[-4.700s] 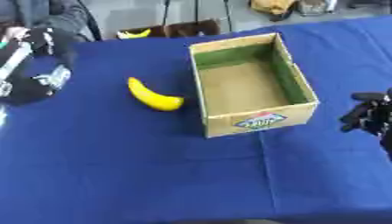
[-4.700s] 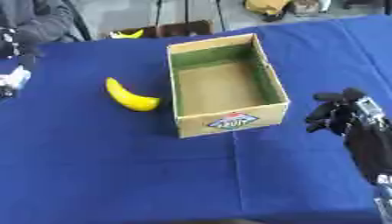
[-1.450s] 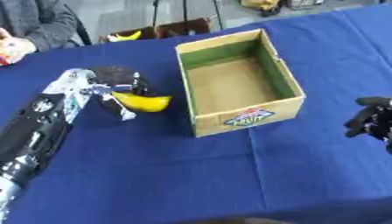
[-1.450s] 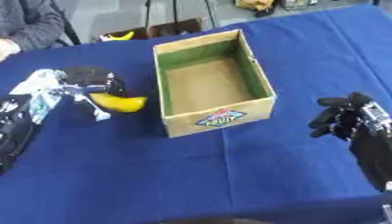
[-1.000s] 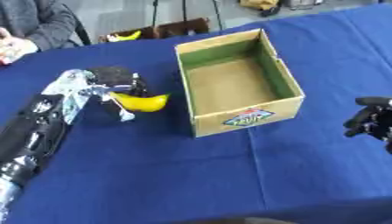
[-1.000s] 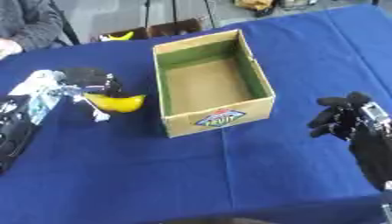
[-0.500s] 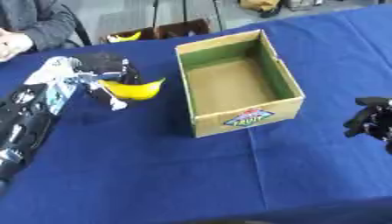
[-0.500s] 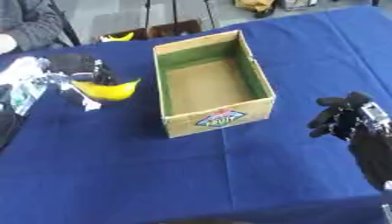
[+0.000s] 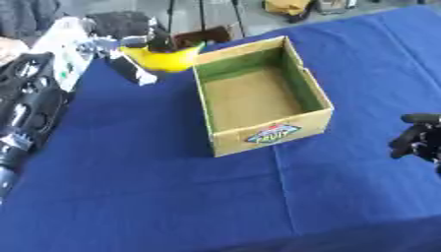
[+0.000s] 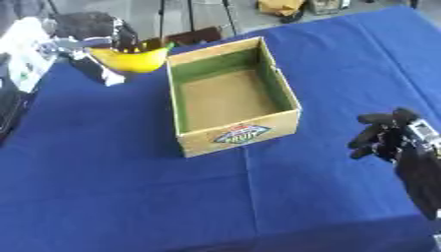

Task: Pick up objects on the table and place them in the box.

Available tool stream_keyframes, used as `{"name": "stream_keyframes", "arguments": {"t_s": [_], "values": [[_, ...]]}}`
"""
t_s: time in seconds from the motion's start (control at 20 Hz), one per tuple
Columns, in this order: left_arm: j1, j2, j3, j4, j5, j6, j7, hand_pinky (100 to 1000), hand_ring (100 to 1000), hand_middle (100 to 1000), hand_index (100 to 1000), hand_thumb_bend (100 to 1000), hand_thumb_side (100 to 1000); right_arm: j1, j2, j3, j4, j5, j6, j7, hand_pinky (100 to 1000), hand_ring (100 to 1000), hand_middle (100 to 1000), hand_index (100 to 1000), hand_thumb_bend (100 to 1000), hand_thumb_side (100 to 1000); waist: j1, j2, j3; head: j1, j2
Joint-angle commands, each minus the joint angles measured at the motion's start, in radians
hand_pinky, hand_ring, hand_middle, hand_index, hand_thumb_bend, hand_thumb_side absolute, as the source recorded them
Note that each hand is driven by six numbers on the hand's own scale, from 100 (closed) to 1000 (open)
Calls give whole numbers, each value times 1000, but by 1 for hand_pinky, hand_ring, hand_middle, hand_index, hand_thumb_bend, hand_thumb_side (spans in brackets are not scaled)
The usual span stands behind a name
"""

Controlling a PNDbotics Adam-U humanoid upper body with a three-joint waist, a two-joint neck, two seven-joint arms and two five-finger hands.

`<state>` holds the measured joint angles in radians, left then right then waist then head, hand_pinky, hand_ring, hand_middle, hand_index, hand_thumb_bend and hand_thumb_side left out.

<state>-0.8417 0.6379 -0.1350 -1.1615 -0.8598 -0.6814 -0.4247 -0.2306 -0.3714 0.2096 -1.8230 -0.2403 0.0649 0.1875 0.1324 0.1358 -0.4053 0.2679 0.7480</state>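
The left hand (image 9: pixel 129 37) has its fingers curled round the yellow banana (image 9: pixel 164 58), holding it clear of the blue tabletop (image 9: pixel 146 187) at about ten o'clock from the cardboard box (image 9: pixel 258 96), just beside its far left corner. The right hand (image 10: pixel 388 135) hovers at four o'clock from the box, fingers curled, holding nothing.

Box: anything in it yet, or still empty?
Empty: the box shows bare cardboard floor; the banana is outside it, held by the left hand.
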Motion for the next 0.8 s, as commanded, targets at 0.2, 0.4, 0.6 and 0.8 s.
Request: {"name": "stream_keyframes", "arguments": {"t_s": [0.2, 0.4, 0.6, 0.8], "values": [[-68, -53, -22, 11, -7, -59, -34, 450, 469, 460, 595, 100, 194, -40, -22, 24, -7, -14, 8, 28, 554, 597, 511, 754, 100, 1000, 17, -22, -60, 44, 4], [-62, -97, -39, 35, -16, -78, -53, 451, 471, 462, 597, 100, 216, -61, -20, 47, -7, -17, 15, 50, 554, 597, 511, 754, 100, 1000, 32, -20, -110, 61, -4], [-37, -129, -55, 62, -29, -90, -93, 462, 479, 471, 607, 100, 223, -67, -20, 64, -5, -12, 21, 66, 554, 597, 510, 754, 100, 1000, 42, -16, -135, 67, -6], [-14, -149, -62, 87, -35, -98, -131, 469, 482, 475, 612, 100, 231, -69, -19, 66, -3, -7, 21, 69, 554, 597, 510, 754, 100, 1000, 46, -14, -146, 70, -10]]}}
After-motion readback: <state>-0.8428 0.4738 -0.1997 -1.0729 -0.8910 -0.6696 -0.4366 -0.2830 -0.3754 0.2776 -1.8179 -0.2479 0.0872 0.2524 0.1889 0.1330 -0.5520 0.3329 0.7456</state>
